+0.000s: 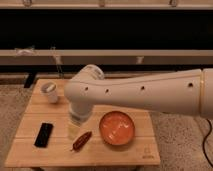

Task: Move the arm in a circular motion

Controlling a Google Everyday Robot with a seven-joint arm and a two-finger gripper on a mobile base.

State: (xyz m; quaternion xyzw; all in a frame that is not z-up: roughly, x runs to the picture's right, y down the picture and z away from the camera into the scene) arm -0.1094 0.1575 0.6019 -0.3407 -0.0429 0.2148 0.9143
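The large white arm [145,92] reaches in from the right across the wooden table [30,152], its thick tubular segment marked with small dark dots. It bends at a rounded elbow [82,90] and points down over the table's middle. Its gripper [74,130], a small cream-yellow tip, hangs well above the tabletop, left of the orange bowl [117,128] and, in the view, just above the reddish-brown object [81,141].
A white cup [49,91] stands at the table's back left. A black phone-like object [43,134] lies at the front left. The orange bowl sits right of centre. Dark shelving runs along the wall behind.
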